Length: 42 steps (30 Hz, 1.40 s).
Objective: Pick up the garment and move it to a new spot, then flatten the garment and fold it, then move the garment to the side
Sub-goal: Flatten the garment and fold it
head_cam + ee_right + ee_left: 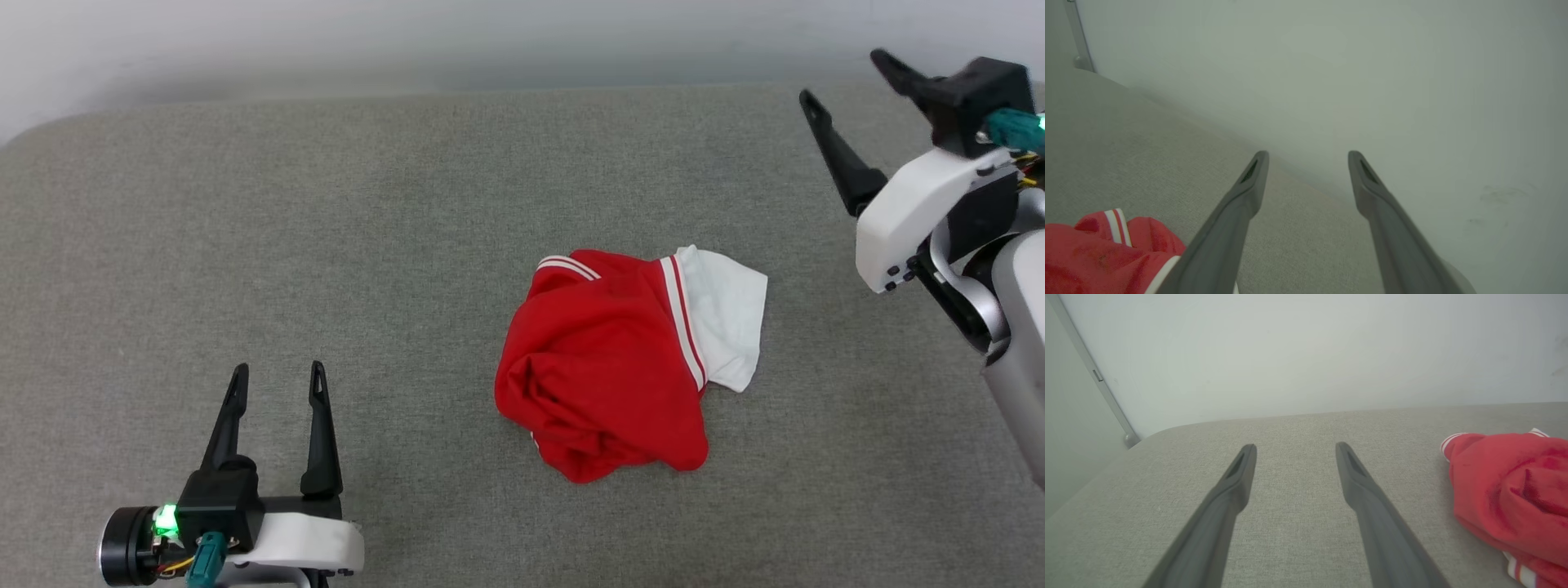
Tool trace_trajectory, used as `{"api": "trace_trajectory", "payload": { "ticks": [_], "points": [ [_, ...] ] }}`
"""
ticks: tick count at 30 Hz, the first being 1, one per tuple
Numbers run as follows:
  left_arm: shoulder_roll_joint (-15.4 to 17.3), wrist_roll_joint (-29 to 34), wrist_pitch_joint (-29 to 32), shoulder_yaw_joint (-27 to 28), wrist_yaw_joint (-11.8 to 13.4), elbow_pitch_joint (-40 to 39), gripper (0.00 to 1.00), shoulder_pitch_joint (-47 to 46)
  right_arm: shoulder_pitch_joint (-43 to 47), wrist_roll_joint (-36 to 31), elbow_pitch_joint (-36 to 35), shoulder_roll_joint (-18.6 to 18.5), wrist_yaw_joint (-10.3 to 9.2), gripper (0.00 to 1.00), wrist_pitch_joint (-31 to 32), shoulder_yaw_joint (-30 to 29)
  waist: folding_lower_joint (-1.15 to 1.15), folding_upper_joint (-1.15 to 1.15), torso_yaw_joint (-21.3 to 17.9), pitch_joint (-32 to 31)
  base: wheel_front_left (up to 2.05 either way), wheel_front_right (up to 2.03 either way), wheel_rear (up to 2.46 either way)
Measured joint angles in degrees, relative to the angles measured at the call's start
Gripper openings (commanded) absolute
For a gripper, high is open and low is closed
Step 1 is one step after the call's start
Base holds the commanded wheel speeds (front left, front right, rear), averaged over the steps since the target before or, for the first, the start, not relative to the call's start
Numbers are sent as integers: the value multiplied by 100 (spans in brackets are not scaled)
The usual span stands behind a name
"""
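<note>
Nearest the lens, at seven o'clock in the head view, the left gripper (277, 367) has its fingers spread wide and holds nothing, above the grey fabric surface (326, 204). At two o'clock the right gripper (842, 75) is likewise wide and empty. Between them, just toward five o'clock of centre, the garment (604, 367) lies crumpled: red cloth, with a white sleeve (727, 314) at its three o'clock and striped trim (684, 322) edging it.
</note>
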Motion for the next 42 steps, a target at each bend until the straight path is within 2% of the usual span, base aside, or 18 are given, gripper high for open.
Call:
{"api": "trace_trajectory", "payload": {
  "ticks": [3,7,10,13,18,21,27,28,29,30,34,37,38,42],
  "points": [
    [-18,3,0,-13,-36,3,100,-103,-339,931,216,-447,0,100,1172,964,0,0,41,150,0,0,0],
    [-29,2,0,-36,-56,-1,100,-243,-818,2145,160,-958,0,100,2553,2062,0,0,124,363,0,0,0],
    [-42,0,0,-98,-85,-3,100,-371,-1145,2838,175,-1189,0,100,3279,2519,0,0,211,545,0,0,0],
    [-49,-18,0,-160,-88,-10,100,-491,-1422,3298,292,-1252,-1,100,3908,2800,0,0,312,741,0,0,0],
    [-64,-59,0,-254,-69,-26,100,-689,-1716,3457,616,-1156,-1,100,4257,3196,0,0,473,1086,0,0,0],
    [-67,-80,0,-327,-53,-19,100,-778,-1713,3493,848,-1045,-2,100,4272,3460,0,0,577,1244,0,0,0],
    [-69,-160,0,-387,30,5,100,-829,-1734,3549,972,-1107,-14,100,3988,3900,-2,0,723,1320,0,0,0],
    [-69,-162,0,-381,48,4,100,-837,-1732,3549,979,-1128,-14,79,3838,3962,-2,0,719,1300,0,0,0],
    [-69,-166,0,-382,49,13,100,-839,-1715,3564,984,-1151,-13,3,3665,4013,-2,0,718,1270,0,0,0],
    [-71,-167,0,-376,49,24,100,-837,-1697,3606,991,-1166,-12,0,3517,4054,-2,0,718,1234,0,0,0],
    [-71,-152,0,-354,52,55,100,-745,-1675,3654,873,-1259,-9,0,2858,4213,-1,0,677,1024,0,0,0],
    [-74,-145,0,-337,55,81,100,-610,-1677,3764,525,-1593,-1,0,2308,4213,-1,0,631,792,0,0,0],
    [-74,-145,0,-337,55,81,100,-610,-1677,3764,525,-1593,-1,0,2308,4213,-1,0,631,792,0,0,0],
    [-74,-144,0,-287,86,86,100,-370,-1578,3939,-116,-2219,-1,0,1798,4129,-1,0,549,443,0,0,0]
  ]
}}
